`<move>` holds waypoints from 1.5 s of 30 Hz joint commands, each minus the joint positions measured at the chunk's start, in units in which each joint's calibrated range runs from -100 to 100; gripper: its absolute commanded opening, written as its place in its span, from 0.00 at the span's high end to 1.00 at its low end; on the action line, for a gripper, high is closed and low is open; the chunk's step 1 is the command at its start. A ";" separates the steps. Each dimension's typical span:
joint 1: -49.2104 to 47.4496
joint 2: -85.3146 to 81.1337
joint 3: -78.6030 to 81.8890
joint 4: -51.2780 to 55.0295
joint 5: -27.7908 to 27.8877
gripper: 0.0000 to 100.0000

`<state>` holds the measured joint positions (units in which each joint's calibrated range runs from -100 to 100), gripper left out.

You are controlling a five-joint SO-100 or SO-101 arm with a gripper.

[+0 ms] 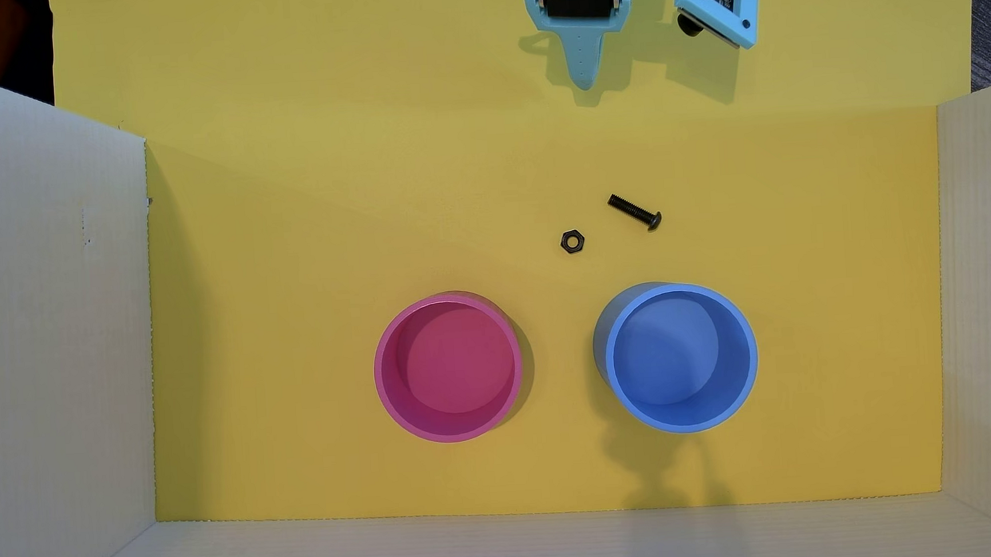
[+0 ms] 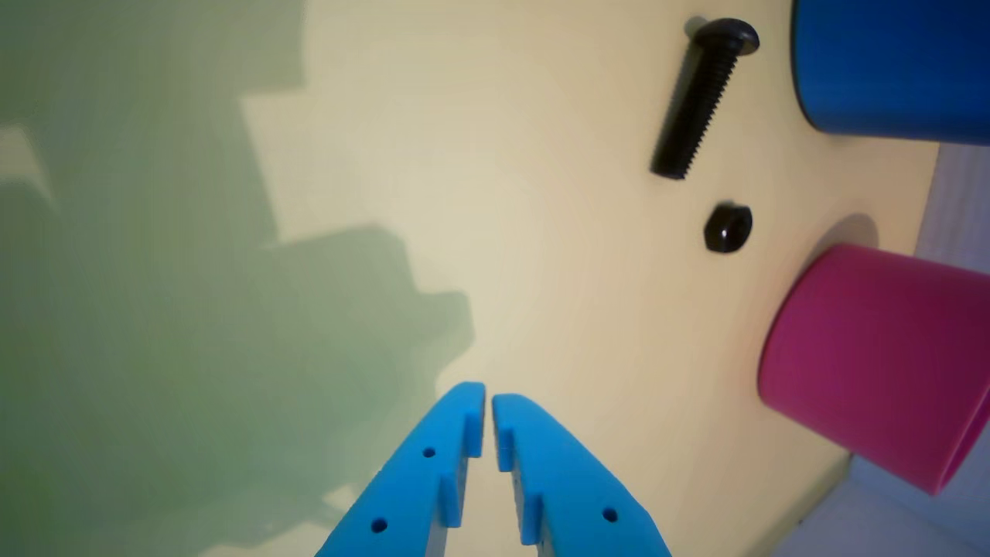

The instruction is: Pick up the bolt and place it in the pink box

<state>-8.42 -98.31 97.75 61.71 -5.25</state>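
The black bolt (image 1: 634, 211) lies flat on the yellow mat, above the two cups; it also shows at the top right of the wrist view (image 2: 700, 97). The pink box (image 1: 448, 368) stands upright and empty at the lower middle; in the wrist view (image 2: 874, 363) it is at the right edge. My light-blue gripper (image 1: 584, 82) is at the top of the overhead view, a short way from the bolt. In the wrist view (image 2: 488, 398) its fingertips are nearly touching, with nothing between them.
A small black hex nut (image 1: 572, 241) lies left of the bolt, below it in the wrist view (image 2: 728, 227). A blue round container (image 1: 679, 356) stands right of the pink box. White corrugated walls (image 1: 45, 353) enclose the yellow mat (image 1: 301, 249) on three sides.
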 commanded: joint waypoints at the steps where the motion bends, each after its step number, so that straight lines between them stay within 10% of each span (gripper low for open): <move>1: 0.03 -0.35 -2.90 -0.58 -0.09 0.99; 16: -5.19 3.44 -27.42 -1.95 0.01 0.99; 45: -6.00 66.40 -55.28 -2.30 -9.62 0.94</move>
<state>-14.55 -32.88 45.41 60.00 -14.63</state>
